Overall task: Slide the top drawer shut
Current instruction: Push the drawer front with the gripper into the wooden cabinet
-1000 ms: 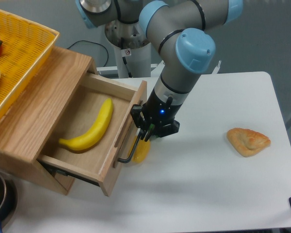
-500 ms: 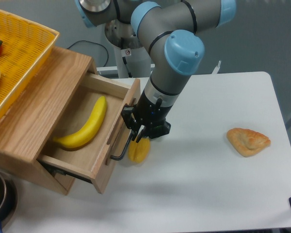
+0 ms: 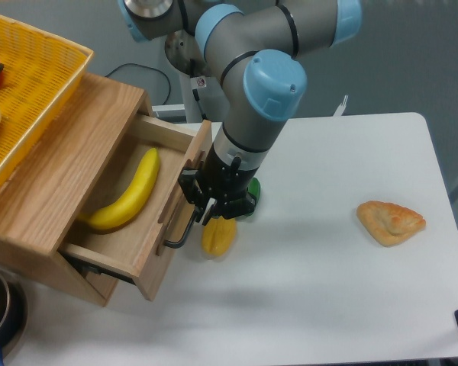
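— Standing where, the top drawer (image 3: 141, 221)?
— Partly pulled out of the oak cabinet (image 3: 69, 164), a banana (image 3: 126, 194) lying inside.
— And the gripper (image 3: 206, 212)?
— Pressed against the drawer's front beside the black bar handle (image 3: 179, 232); whether its fingers are parted cannot be told.
— Beyond?
— A yellow object (image 3: 219, 236) lies beneath the gripper, a pastry (image 3: 391, 221) on the white table (image 3: 328, 305) — a yellow basket (image 3: 27, 84) atop the cabinet.

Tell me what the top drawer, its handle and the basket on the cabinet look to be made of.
Top drawer: light oak-like wood, matte, grain lines visible. Handle: thin black bar, probably painted metal. Basket: yellow open weave, likely plastic or dyed wicker; the look leaves that open.
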You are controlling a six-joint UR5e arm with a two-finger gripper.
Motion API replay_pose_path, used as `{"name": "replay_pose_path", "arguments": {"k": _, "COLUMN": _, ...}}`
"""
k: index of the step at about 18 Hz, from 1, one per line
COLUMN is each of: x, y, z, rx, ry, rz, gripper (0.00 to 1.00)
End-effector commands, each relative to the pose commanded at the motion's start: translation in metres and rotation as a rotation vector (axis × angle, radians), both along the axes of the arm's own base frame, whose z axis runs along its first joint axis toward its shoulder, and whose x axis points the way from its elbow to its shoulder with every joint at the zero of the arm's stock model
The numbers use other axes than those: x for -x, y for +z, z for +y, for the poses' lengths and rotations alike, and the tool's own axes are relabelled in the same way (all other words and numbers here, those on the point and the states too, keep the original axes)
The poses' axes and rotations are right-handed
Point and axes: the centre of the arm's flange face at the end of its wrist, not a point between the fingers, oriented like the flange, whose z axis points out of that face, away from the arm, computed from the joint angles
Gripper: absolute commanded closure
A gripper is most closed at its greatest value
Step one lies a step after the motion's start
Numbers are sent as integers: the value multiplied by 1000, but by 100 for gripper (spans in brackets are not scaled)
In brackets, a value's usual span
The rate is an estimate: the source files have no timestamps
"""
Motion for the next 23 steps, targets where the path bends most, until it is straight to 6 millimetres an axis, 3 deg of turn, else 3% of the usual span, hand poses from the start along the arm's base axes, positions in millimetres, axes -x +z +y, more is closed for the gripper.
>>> {"name": "replay_pose_path", "arguments": {"k": 23, "x": -64, "y": 1, "z": 42, "rx": -6, "ry": 2, "rz": -1, "gripper": 81}}
